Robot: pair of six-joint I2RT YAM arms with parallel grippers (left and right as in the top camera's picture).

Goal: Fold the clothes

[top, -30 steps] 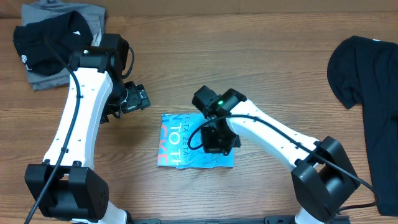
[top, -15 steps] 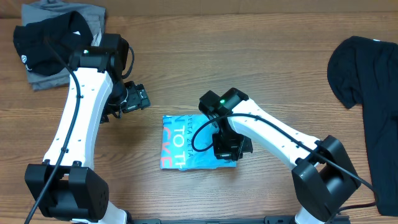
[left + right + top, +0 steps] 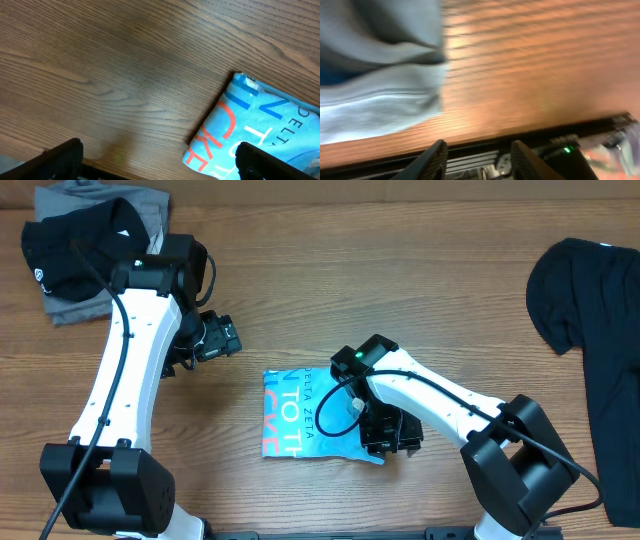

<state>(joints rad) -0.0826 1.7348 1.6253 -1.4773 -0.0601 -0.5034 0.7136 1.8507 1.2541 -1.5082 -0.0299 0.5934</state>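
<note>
Overhead, the folded light-blue T-shirt (image 3: 305,415) lay flat, with your right gripper (image 3: 388,442) over its lower-right corner. The jaws were partly parted and gripped nothing, with only bare table (image 3: 520,75) between them. Your left gripper (image 3: 218,338), wide open and empty, hung well apart off the shirt's upper left. Had you pulled away carelessly, a finger could have snagged that corner and dragged the fold open.

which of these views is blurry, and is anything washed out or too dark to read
Right wrist view: smeared throughout, table grain streaked, the light-blue T-shirt soft-edged, warm orange cast. Left wrist view: grain and lettering crisp, the left fingers dark and unfocused at the bottom corners. Overhead view: sharp, evenly lit, though the black T-shirt shows almost no detail.
</note>
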